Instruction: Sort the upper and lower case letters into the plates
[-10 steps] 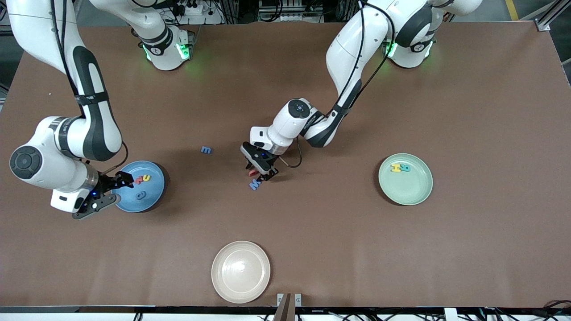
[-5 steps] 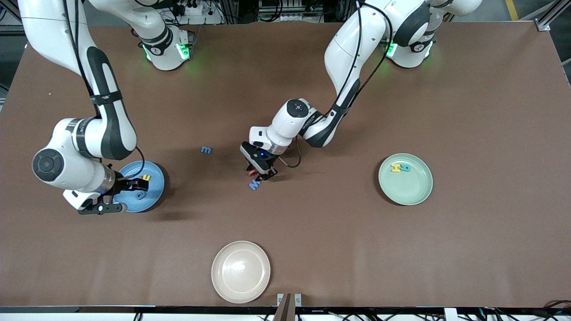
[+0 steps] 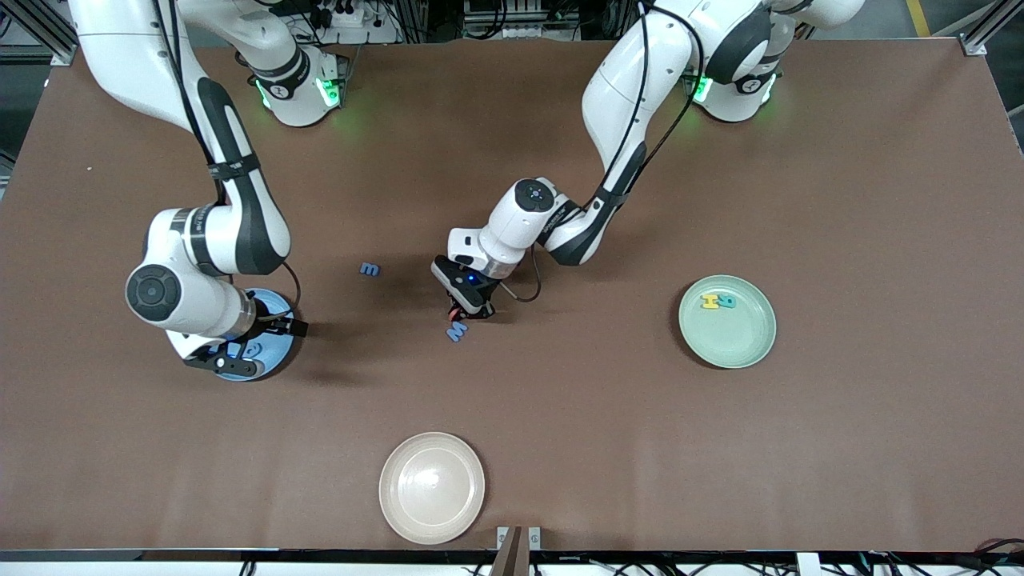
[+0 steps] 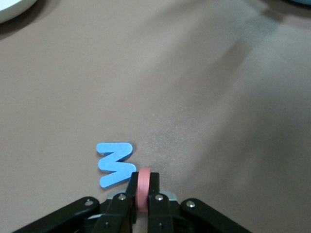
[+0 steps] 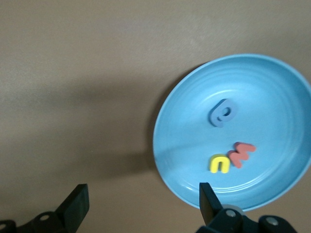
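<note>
The left gripper (image 3: 468, 312) is down at the middle of the table, jaws pinched on a red letter (image 4: 143, 190), a blue M (image 3: 457, 330) just beside it. A small blue m (image 3: 370, 270) lies alone, toward the right arm's end. The right gripper (image 3: 254, 347) hangs over the blue plate (image 5: 272, 87) with jaws wide and empty, probably finished there; three letters lie inside. The green plate (image 3: 748, 348) holds a yellow H (image 3: 710, 302) and a teal letter (image 3: 727, 302), likely the capitals' home

The left gripper (image 3: 472, 311) is lowered to the table mid-span, its fingers (image 4: 127, 194) pinched together. The right gripper (image 3: 252, 346) is held aloft, fingers (image 5: 77, 206) spread wide.
</note>
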Controlling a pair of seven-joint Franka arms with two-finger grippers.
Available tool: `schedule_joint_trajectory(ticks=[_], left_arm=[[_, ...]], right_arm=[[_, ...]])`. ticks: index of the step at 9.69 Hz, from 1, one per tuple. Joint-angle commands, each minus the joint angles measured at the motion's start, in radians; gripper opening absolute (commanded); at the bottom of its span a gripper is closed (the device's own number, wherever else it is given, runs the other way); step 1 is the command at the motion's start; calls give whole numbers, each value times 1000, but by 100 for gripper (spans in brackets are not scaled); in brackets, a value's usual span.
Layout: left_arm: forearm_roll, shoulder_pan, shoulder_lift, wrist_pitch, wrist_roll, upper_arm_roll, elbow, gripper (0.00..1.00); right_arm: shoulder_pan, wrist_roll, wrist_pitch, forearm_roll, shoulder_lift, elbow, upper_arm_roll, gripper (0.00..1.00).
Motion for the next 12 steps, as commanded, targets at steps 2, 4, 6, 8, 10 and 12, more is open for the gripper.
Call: schedule_joint_trajectory(ticks=[2,4,6,8,10,12], left_arm=[[58,53,-77,-213,3,26,10,0],[72,126,-149,-501,94,25,-2,0],[71,225,-224,-815,266,17,-10,0],[72,320,-304,-1014,430,18,-69,0],[61,451,-408,-1023,541,12,-261,0],[61,589,-456,-1023,683,12,-379,0]], right_arm=[[10,52,67,27,-137,-188,45,100],[11,89,175,27,-177,-291,112,100],[63,146,316,18,-168,-363,171,100],[82,166,329,-1,-167,-394,206,100],[80,224,413,-106,-168,-475,220,100],[71,262,466,-107,-159,-505,225,100]])
